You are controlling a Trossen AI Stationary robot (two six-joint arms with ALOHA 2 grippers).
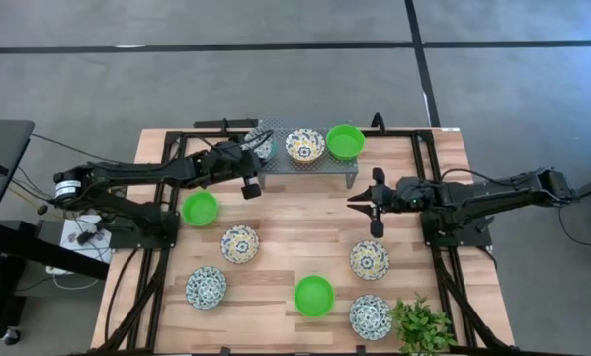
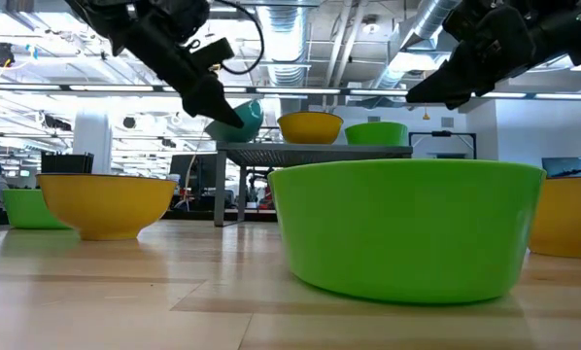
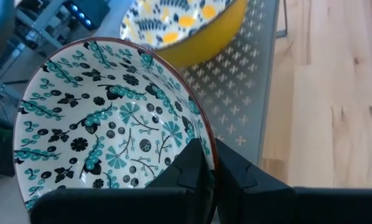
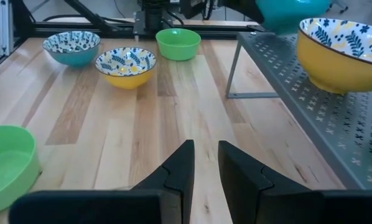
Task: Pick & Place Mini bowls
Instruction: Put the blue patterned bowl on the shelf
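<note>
Three bowls occupy the grey rack (image 1: 305, 163) at upper centre of the high view: a blue-patterned bowl (image 1: 260, 144), a yellow bowl (image 1: 304, 145) and a green bowl (image 1: 345, 141). The left gripper (image 1: 248, 150) pinches the blue-patterned bowl's rim, bowl tilted. The right gripper (image 1: 360, 201), right of centre, holds nothing, fingers narrowly apart.
</note>
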